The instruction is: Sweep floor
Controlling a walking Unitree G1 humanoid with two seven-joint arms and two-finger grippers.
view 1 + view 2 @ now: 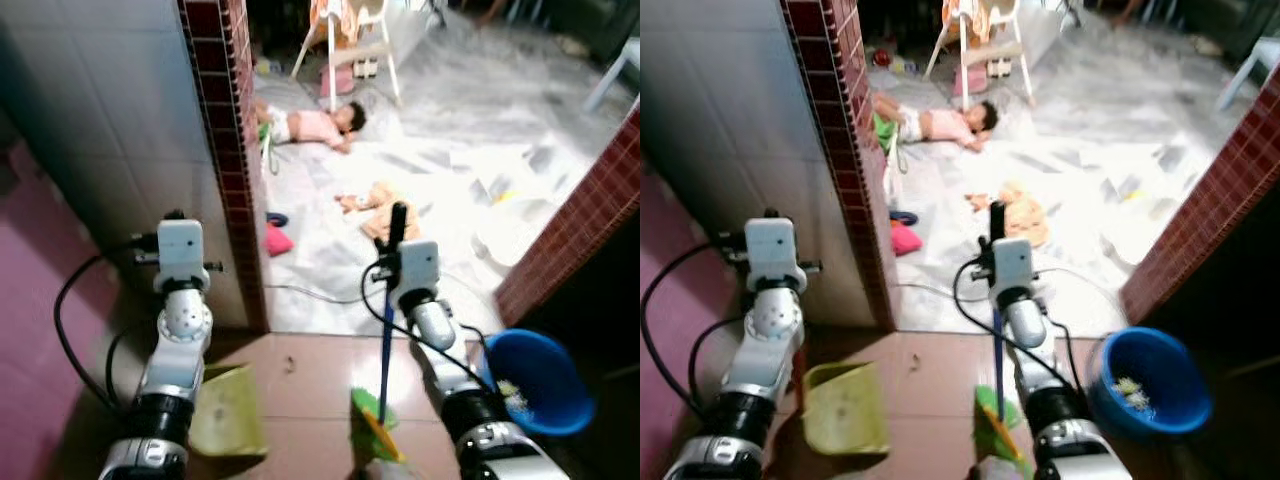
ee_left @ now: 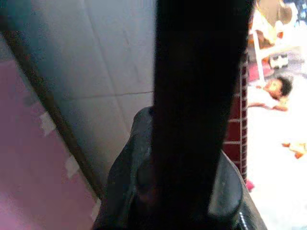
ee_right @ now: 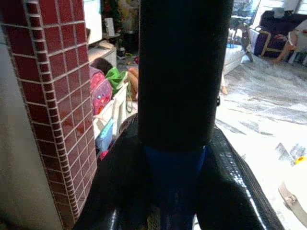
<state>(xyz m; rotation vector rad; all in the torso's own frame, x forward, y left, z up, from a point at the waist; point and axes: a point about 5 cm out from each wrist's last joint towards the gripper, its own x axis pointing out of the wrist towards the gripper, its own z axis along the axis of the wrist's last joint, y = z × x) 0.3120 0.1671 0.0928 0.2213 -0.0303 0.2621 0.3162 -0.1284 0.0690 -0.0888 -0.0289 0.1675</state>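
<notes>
The broom [image 1: 386, 345] is standing nearly upright before the robot, its blue shaft rising from green and orange bristles on the brown tiled floor [image 1: 300, 385] to a black grip at the top. The right end effector [image 1: 396, 262] is holding the broom near the top of the shaft, its black fingers [image 3: 230, 187] clamped around the handle on both sides. The left end effector [image 2: 192, 143] is gripping a dark pole that is running up through its fingers; below the left arm, a yellow-green dustpan [image 1: 845, 408] is resting on the floor beside the tiled wall [image 1: 110, 120]. A blue basin [image 1: 540, 375] holding small scraps is sitting on the floor just beside the right arm. A red brick pillar edge [image 1: 235, 150] is framing the doorway ahead. Beyond it, a person [image 1: 310, 124] is lying on the pale marble floor near a white high chair [image 1: 350, 40], with a pink cloth [image 1: 277, 240] and an orange toy [image 1: 375, 205] scattered closer to the threshold.
</notes>
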